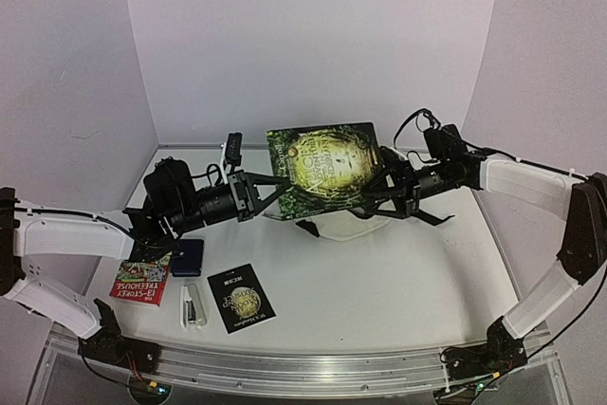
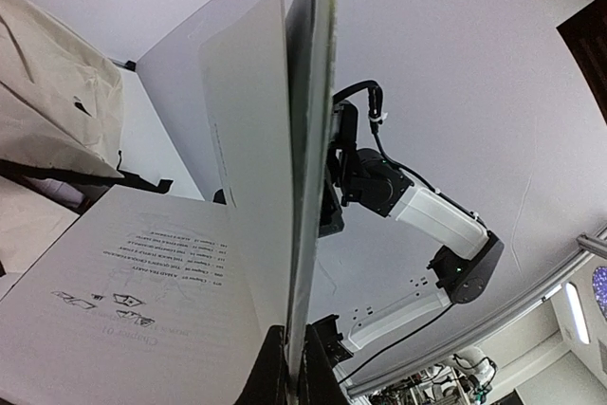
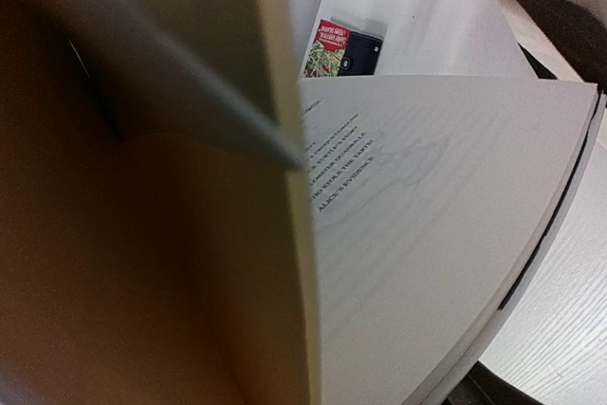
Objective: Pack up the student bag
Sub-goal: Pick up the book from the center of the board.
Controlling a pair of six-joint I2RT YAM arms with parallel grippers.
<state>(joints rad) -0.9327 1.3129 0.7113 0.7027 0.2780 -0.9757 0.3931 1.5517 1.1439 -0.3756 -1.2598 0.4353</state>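
**Fingers of the left gripper pinched on a raised book; right fingers unreadable**

Fingers (image 2: 264,381) of the left gripper (image 1: 278,184) are closed tight on the green-and-gold illustrated book (image 1: 327,166). They clamp its front cover near the middle of the left edge, and the left wrist view shows that cover edge-on, running straight up from the jaws. The book hangs above the middle of the white tabletop (image 1: 398,282), with its cover facing the overhead camera. Its printed pages (image 2: 142,301) fall open below the cover.

The right gripper (image 1: 387,185) sits at the book's right edge, touching it or just beside it. Its own camera is filled with blurred paper. How wide its fingers stand, and whether they hold anything, cannot be told.

The cream fabric student bag (image 2: 57,101) lies on the tabletop under and behind the raised book, around the middle. From overhead it is almost wholly hidden. Only a pale edge and a black strap (image 1: 308,228) show just below the book.

Four things lie near the tabletop's near left corner. A red paperback (image 1: 140,282) is closest to the left edge, and a dark blue flat case (image 1: 187,256) touches its far right corner. A small white oblong item (image 1: 193,306) lies between the paperback and a black booklet with a round gold emblem (image 1: 240,298).
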